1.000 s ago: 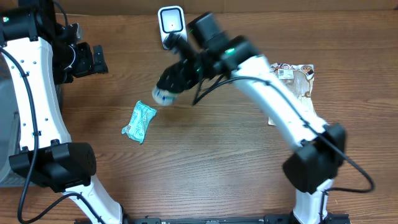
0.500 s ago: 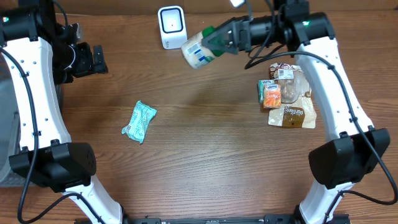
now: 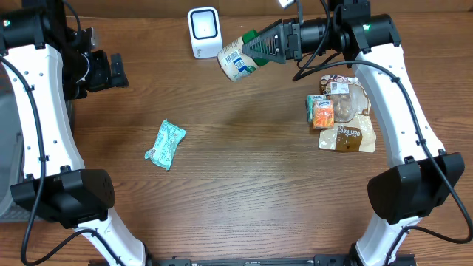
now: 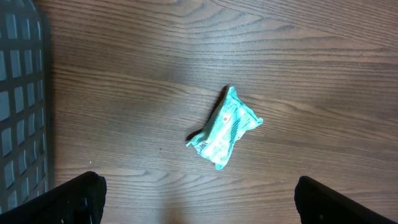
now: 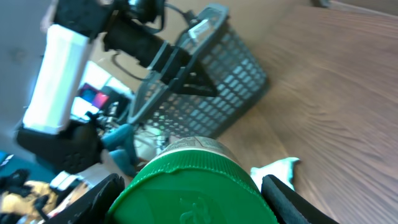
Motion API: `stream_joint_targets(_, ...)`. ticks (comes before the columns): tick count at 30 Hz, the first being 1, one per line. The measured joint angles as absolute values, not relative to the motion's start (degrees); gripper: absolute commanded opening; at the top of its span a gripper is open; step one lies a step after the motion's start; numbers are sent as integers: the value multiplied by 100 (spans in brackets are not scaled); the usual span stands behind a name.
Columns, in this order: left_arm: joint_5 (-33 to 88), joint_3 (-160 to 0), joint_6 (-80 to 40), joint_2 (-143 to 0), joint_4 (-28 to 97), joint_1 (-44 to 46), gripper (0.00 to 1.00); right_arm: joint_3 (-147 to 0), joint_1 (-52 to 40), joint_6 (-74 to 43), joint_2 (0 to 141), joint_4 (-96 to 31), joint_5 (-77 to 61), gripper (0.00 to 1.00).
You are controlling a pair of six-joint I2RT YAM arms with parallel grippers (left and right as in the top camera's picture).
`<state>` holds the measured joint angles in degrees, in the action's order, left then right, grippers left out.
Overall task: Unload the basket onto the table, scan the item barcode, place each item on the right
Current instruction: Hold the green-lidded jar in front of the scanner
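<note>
We saw the right gripper point(image 3: 260, 46), clamping the bottle point(image 3: 235, 62), swing across to the scanner's point(image 3: 203, 31) right; barcode up, scan pending.

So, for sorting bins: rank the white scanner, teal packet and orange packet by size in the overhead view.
1. white scanner, narrowly largest
2. teal packet, nearly alike, so unsure
3. orange packet, clearly smallest

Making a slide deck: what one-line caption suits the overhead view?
Right hand holds a green-capped white plastic bottle near the white box-shaped scanner.
</note>
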<state>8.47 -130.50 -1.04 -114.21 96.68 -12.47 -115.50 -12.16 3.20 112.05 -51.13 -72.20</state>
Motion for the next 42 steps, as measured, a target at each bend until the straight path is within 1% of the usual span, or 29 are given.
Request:
stream_joint_targets(5, 847, -13050, -104, -11421, 9668, -1247, 100, -11550, -1352, 318, 11205, -5234, -6211, 52)
stream_joint_targets(9, 847, -13050, -102, -11421, 9668, -1247, 100, -11550, -1726, 325, 11205, -5201, -4770, 52)
stream_joint_targets(11, 849, -13050, -104, -11421, 9668, -1247, 100, -11550, -1970, 318, 11205, -5092, -3948, 54)
stream_joint_targets(13, 847, -13050, -104, -11421, 9668, -1247, 100, -11548, -2250, 362, 11209, -4829, -3000, 54)
stream_joint_targets(16, 847, -13050, -104, -11421, 9668, -1247, 100, -11526, -2600, 694, 11253, -4189, -1938, 54)
stream_joint_targets(19, 847, -13050, -104, -11421, 9668, -1247, 100, -11526, -2827, 1341, 11426, -3503, -1302, 51)
stream_joint_targets(23, 847, -13050, -102, -11421, 9666, -1247, 99, -11520, -2954, 2451, 11909, -2659, -871, 48)
stream_joint_targets(29, 849, -13050, -104, -11421, 9668, -1247, 100, -11472, -2967, 3850, 12787, -1334, -397, 48)
stream_joint_targets(34, 847, -13050, -102, -11421, 9666, -1247, 100, -11467, -2965, 4606, 13235, -322, -211, 49)
stream_joint_targets(41, 847, -13050, -104, -11421, 9668, -1247, 100, -11467, -2936, 5524, 13804, 1490, -148, 49)
stream_joint_targets(42, 849, -13050, -104, -11421, 9671, -1247, 99, -11467, -2930, 5586, 13847, 1559, -148, 49)
